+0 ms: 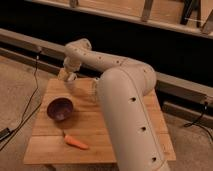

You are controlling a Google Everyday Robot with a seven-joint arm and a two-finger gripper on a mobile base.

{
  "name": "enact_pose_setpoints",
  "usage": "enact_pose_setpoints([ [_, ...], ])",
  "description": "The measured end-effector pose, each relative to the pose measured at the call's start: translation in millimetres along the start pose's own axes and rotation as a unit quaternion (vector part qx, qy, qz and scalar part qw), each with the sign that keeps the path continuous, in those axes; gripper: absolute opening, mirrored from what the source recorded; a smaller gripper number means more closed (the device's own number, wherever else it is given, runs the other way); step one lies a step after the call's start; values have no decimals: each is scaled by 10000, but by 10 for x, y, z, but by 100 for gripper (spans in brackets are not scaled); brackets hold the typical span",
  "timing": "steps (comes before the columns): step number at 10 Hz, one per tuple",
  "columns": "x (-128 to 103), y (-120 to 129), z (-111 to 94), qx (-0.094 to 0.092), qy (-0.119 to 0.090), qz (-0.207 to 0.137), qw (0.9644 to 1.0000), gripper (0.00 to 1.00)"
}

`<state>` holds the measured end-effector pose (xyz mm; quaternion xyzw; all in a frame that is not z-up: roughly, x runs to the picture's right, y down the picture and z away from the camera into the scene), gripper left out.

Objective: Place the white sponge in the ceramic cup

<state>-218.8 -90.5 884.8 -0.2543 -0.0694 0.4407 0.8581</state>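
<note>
A dark purple ceramic cup (60, 109), wide like a bowl, stands on the left part of the wooden table (90, 132). My gripper (67, 75) hangs over the table's far left corner, behind and slightly right of the cup. A pale whitish lump shows at the gripper's tip; it may be the white sponge, but I cannot tell. The big white arm (127, 110) crosses the middle of the view and hides part of the table.
An orange carrot (76, 143) lies near the table's front edge, in front of the cup. Black cables (30, 100) run over the floor at the left. A low rail (180, 85) runs behind the table.
</note>
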Motion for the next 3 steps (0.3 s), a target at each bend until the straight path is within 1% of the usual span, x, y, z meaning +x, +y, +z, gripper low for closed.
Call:
enact_pose_setpoints([
  [1,23,-26,-39,82,83,87,9999,78],
  [3,20,-14,-41,88,98,95,9999,78],
])
